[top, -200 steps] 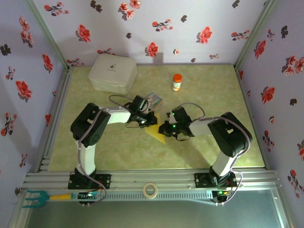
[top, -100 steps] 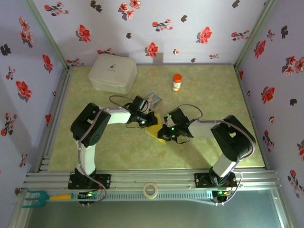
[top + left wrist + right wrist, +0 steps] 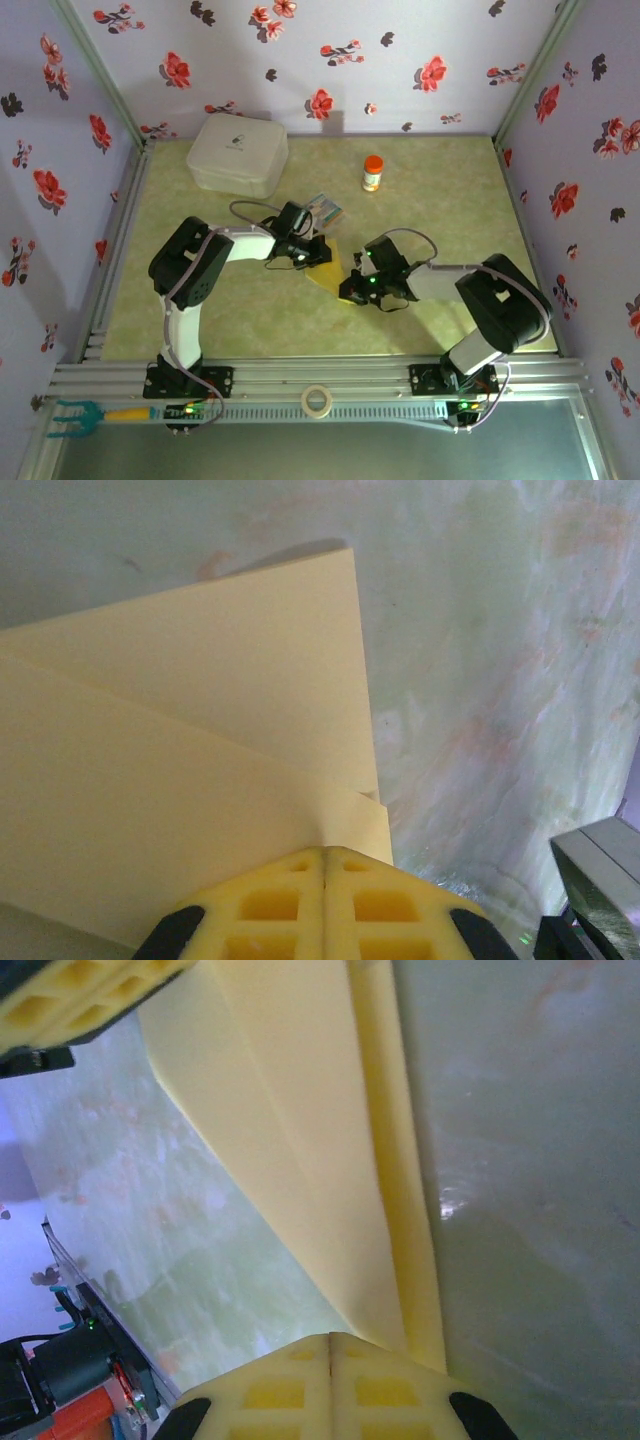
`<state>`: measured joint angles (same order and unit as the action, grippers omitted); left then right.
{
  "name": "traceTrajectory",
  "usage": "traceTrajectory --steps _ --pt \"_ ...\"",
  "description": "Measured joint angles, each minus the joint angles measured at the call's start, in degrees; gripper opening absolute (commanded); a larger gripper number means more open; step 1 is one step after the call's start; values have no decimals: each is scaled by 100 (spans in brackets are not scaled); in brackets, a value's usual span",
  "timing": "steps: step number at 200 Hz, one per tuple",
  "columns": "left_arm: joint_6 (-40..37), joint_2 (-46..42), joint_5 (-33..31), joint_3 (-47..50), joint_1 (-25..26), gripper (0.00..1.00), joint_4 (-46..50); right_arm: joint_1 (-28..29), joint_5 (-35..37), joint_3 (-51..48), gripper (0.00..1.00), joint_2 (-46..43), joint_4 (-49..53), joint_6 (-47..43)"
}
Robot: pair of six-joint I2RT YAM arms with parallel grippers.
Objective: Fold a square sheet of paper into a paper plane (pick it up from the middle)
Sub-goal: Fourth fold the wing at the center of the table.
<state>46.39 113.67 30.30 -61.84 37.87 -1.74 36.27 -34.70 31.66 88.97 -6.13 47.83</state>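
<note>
Right gripper: nearest working item. Yellow fingers are pressed flat together, with no gap at the seam. The tips sit at the near end of a long folded edge of the square sheet of paper. Whether a layer is nipped between them or only pressed beneath them cannot be told.

Left gripper: just beyond, on the sheet's far-left side. Its fingers are likewise closed tight, tips at a corner where two layers meet. The same doubt applies over pinch or press.

Square sheet of paper: lies mid-table on the green table, between the two grippers and touching both.
- Condition: not a flat square. The left wrist view shows one flap lying over another along a straight crease. The right wrist view shows a narrow strip doubled along one long edge, slightly raised.
- From above, only a small angular yellow patch shows between the wrists.

Status (judged): early folds are made and layered, and both grippers appear to be bearing on a crease to set it. The slim pointed dart form is not yet evident. The later folds and the final shaping seem to be left, so the task is part-way at best.

Colourful packet: just beyond the left gripper, clear of the sheet.

Orange-capped bottle: farther back, upright, well apart from the work.

White box: far left, near the back wall, lid on.
</note>
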Motion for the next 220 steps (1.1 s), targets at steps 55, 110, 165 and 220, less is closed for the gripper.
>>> traceTrajectory --steps 55,110,165,220 --pt "0 0 0 0 0 2 0 -79 39 149 4 262 37 2" --pt "0 2 2 0 -4 2 -2 -103 -63 -195 4 98 -297 85" --pt "0 2 7 0 -4 2 0 -105 -39 -562 5 -205 -457 199" --pt "59 -17 46 92 -22 2 -160 -142 520 -632 33 -1099 339 439"
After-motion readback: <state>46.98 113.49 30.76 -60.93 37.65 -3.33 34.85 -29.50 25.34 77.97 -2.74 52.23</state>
